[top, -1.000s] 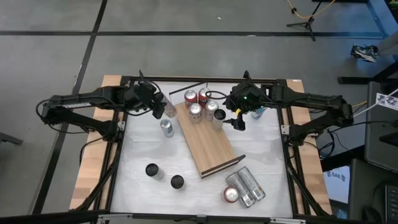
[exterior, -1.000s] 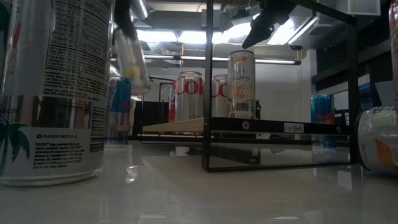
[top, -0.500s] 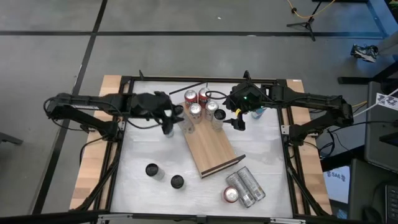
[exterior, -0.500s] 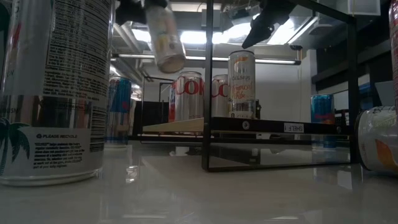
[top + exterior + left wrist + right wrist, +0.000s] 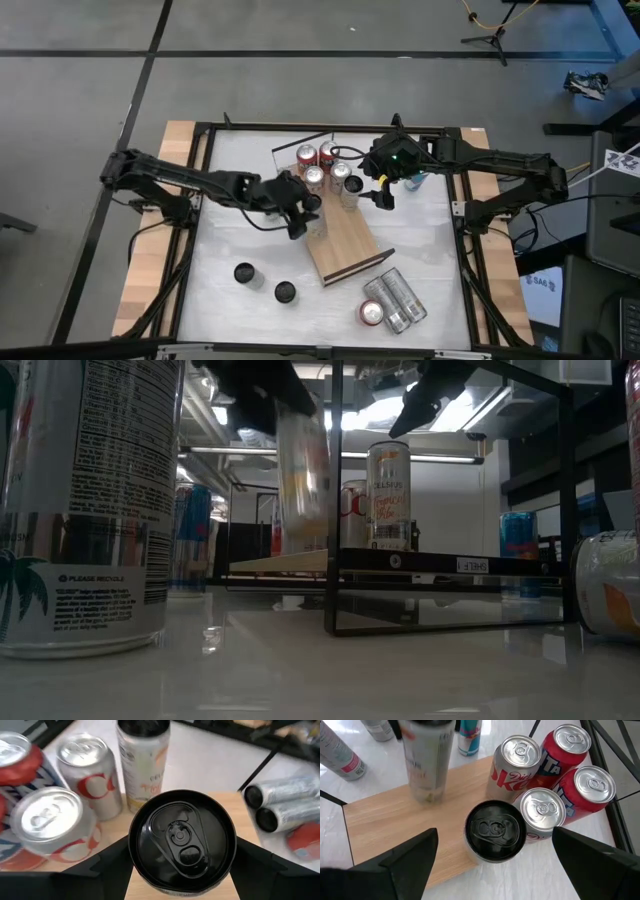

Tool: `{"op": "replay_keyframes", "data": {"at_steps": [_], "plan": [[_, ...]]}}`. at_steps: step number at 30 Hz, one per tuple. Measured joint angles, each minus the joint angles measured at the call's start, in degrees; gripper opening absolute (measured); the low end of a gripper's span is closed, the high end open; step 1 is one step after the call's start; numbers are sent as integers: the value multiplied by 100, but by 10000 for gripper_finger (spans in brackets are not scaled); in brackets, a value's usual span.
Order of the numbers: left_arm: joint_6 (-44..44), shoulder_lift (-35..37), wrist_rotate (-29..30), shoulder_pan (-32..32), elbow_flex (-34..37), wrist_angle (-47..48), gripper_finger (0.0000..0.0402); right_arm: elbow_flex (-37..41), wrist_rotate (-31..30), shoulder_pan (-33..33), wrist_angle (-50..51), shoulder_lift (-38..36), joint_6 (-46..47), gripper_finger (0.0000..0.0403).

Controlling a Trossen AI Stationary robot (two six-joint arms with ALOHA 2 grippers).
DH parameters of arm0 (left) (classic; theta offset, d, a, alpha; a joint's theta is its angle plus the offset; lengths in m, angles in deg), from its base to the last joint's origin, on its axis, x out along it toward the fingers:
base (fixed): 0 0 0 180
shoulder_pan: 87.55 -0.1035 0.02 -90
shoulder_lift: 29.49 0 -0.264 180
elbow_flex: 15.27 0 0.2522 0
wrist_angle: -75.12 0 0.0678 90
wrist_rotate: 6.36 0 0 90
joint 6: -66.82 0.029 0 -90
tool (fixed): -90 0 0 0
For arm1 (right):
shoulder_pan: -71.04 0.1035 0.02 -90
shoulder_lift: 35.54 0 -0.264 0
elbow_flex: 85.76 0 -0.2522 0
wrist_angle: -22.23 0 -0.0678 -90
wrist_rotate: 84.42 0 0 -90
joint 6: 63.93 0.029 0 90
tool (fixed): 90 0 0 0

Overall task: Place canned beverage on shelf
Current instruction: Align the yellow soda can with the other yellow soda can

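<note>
High view: your left tool (image 5: 303, 205) has a can (image 5: 311, 202) clamped over the shelf (image 5: 345, 240), just near of the five cans already standing at its far end.

Low view: that can hangs upright above the board, not set down yet.

Left wrist view: black lid centred between the fingers (image 5: 100, 870), wood below (release is what's left).

Right wrist view: right tool (image 5: 492, 862) is spread wide, holding nothing, hovering over the standing cans (image 5: 517, 757). More cans wait on the table (image 5: 240, 235).
</note>
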Motion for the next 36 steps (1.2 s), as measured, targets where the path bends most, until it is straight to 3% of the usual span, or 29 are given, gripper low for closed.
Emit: {"op": "replay_keyframes", "data": {"at_steps": [7, 16, 36], "plan": [[393, -388, 14, 135, 0, -258, 270, 0, 0, 0, 0, 0, 0, 388], [552, -391, 304, 306, 0, -238, 270, 0, 0, 0, -1, 0, 0, 388], [537, -391, 348, 304, 0, -224, 270, 2, 0, 0, 0, 0, 0, 388]]}}
